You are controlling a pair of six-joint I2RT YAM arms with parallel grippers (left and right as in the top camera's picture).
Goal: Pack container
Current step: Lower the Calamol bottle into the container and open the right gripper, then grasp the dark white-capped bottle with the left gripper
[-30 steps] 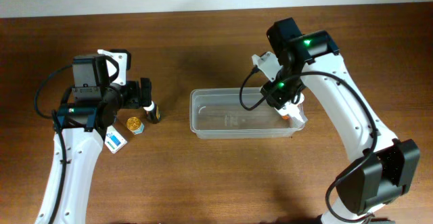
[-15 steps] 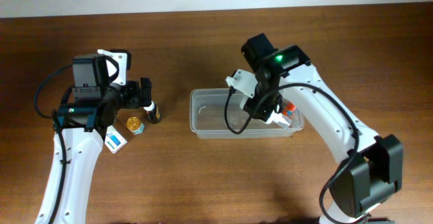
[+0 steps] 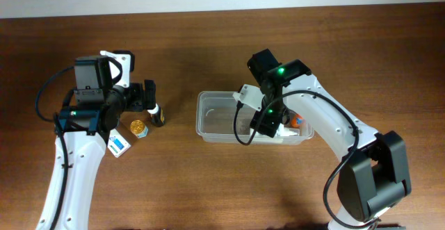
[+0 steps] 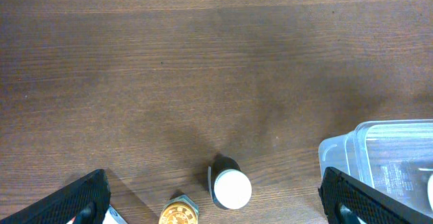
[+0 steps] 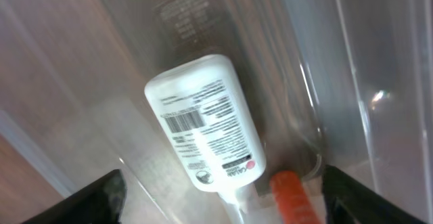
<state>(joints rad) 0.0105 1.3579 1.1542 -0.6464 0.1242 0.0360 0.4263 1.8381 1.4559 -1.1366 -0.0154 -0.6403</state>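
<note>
The clear plastic container (image 3: 208, 122) stands at the table's middle; its corner shows in the left wrist view (image 4: 379, 149). My right gripper (image 3: 268, 124) is low inside it, open (image 5: 223, 207) and holding nothing. A white tube (image 5: 206, 122) lies on the container floor between its fingers, with an orange item (image 5: 292, 197) beside it; both show in the overhead view near the right end (image 3: 295, 122). My left gripper (image 3: 148, 96) is open (image 4: 226, 204) over a black bottle with a white cap (image 4: 230, 187).
A small jar with a gold lid (image 3: 139, 128) and a blue and white box (image 3: 119, 145) sit next to the black bottle (image 3: 159, 115), left of the container. The jar also shows in the left wrist view (image 4: 179, 214).
My right gripper has moved left from the container's right end toward its middle and sunk lower inside. The left arm has not moved.
</note>
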